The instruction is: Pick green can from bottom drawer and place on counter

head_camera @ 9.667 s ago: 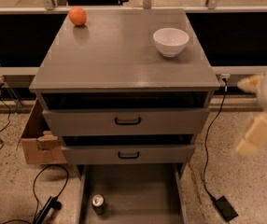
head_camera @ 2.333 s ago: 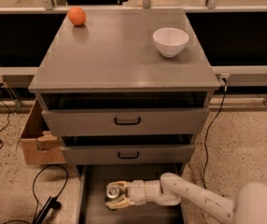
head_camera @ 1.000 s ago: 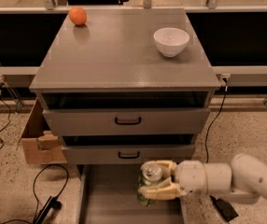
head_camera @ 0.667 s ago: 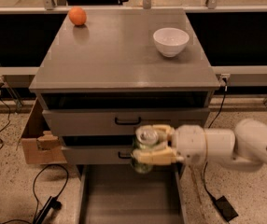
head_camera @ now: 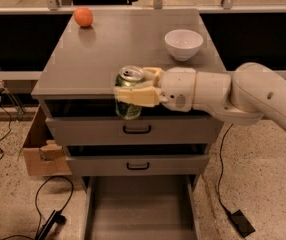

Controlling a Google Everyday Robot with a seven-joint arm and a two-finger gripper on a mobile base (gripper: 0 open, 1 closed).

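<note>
My gripper (head_camera: 132, 94) is shut on the green can (head_camera: 128, 99), with its cream fingers (head_camera: 135, 96) wrapped around the can's middle. The can is upright, its silver top showing, and hangs in front of the counter's (head_camera: 123, 49) front edge, above the top drawer. The arm reaches in from the right. The bottom drawer (head_camera: 140, 209) is pulled out at the foot of the cabinet and I see nothing in it.
An orange (head_camera: 83, 17) sits at the counter's back left and a white bowl (head_camera: 183, 44) at its back right. A cardboard box (head_camera: 40, 151) stands left of the cabinet. Cables and a black power brick (head_camera: 238, 223) lie on the floor.
The gripper reached into the bottom drawer, closed on the green can, and lifted it up past the two upper drawers to the counter's front edge. The drawer now shows no can.
</note>
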